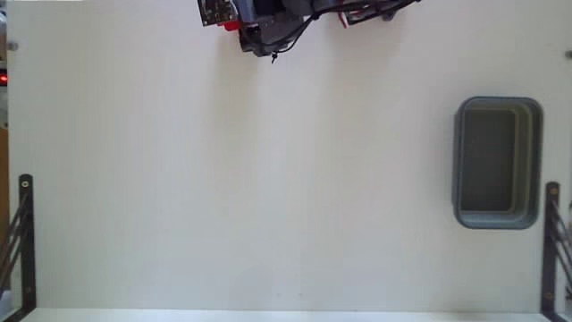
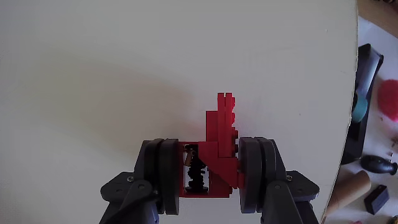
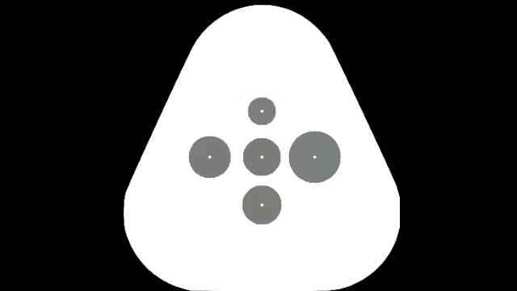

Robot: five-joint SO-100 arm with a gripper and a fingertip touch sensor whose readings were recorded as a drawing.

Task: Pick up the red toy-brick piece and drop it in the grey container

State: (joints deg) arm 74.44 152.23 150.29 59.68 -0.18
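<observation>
In the fixed view the arm [image 1: 268, 22] sits at the top edge of the white table [image 1: 268, 179], mostly cut off by the frame, with dark cables looping from it. Only a small bit of red shows beside its dark body there, too small to tell what it is.

The wrist view looks down past the gripper [image 2: 208, 174], whose two dark round pads are clamped on the red toy-brick piece [image 2: 221, 146]. The piece stands up between them, its stepped top rising past the pads.

Ahead of the gripper in the wrist view lies bare table, with the table's curved edge off to the right and clutter beyond it.

In the fixed view the grey container [image 1: 498, 162] sits well apart from the gripper, lower and far right, near the table's right edge.
</observation>
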